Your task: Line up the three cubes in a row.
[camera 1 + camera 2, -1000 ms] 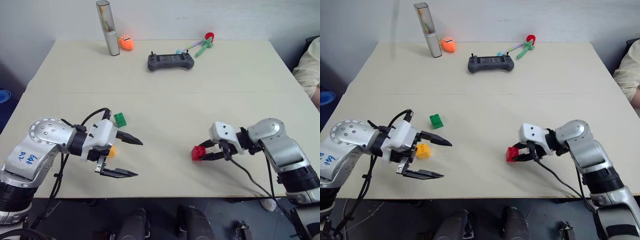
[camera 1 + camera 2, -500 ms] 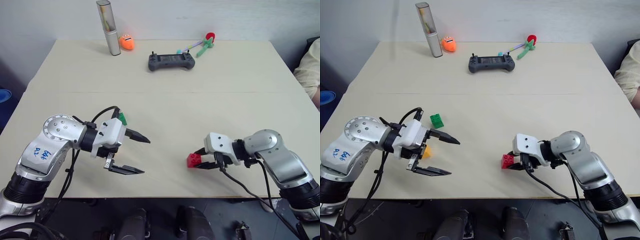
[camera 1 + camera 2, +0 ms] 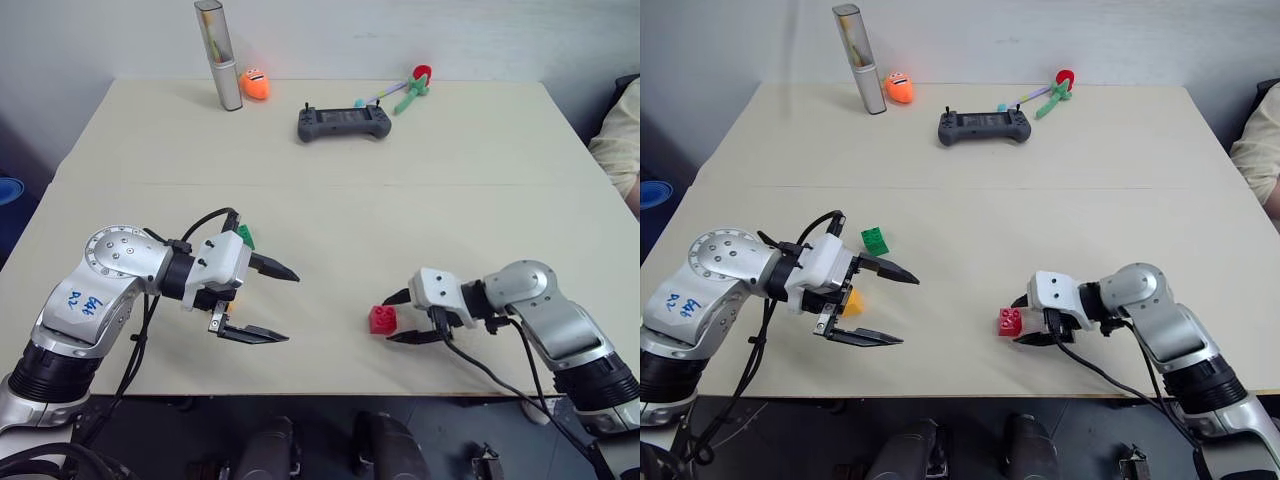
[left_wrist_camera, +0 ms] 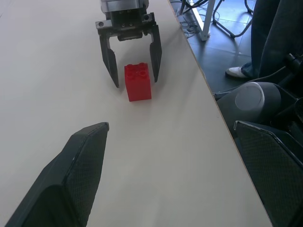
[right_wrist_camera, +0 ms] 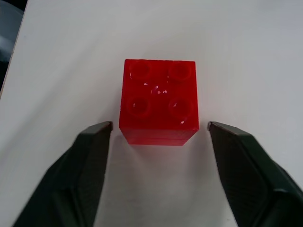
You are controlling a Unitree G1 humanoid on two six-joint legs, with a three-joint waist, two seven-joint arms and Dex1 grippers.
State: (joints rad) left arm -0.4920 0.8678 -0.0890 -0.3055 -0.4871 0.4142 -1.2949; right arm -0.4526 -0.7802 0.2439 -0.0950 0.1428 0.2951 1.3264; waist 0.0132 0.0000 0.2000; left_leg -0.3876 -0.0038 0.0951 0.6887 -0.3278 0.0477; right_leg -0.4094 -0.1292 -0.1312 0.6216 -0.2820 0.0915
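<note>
The red cube (image 3: 381,319) stands on the table near its front edge, studs up. My right gripper (image 3: 389,320) is open around it, one finger (image 5: 90,156) on each side with a small gap to the cube (image 5: 158,101). The green cube (image 3: 875,241) lies left of centre, just behind my left gripper (image 3: 909,310). That gripper hovers open and empty, pointing right toward the red cube (image 4: 138,82). The yellow-orange cube (image 3: 852,301) peeks out from under the left gripper's body, mostly hidden.
At the back of the table are a grey game controller (image 3: 343,122), a silver cylinder (image 3: 217,55), an orange toy with a face (image 3: 253,84) and a green and red toy (image 3: 410,87). A person's sleeve (image 3: 620,140) shows at the right edge.
My right gripper has opened and let go of the red cube, which now rests on the table between its fingers. The left gripper stays open.
</note>
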